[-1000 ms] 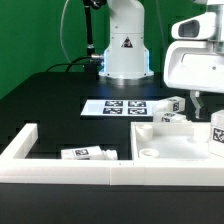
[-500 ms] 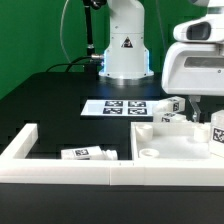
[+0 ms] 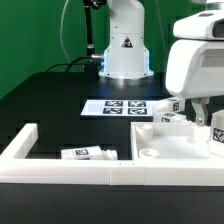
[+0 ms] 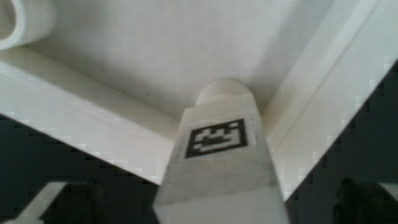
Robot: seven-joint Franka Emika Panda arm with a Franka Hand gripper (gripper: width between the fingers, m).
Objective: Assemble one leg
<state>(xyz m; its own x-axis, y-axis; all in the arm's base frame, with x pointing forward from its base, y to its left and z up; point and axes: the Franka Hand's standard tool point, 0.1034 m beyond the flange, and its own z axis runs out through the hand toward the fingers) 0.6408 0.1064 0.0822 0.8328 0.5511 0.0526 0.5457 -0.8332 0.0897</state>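
In the wrist view a leg, a white squarish post with a black-and-white tag, stands between my gripper. The dark fingers sit on either side with gaps to the post, so the gripper is open around it. The leg stands on the large flat white panel. In the exterior view my gripper hangs at the right edge over this upright leg, and the top of the leg shows below the gripper body.
Two more legs lie at the panel's far edge. Another leg lies inside the long white L-shaped wall. The marker board lies before the robot base.
My gripper has moved slightly at the same height over the upright leg at the exterior view's right. The legs and the panel have not moved.
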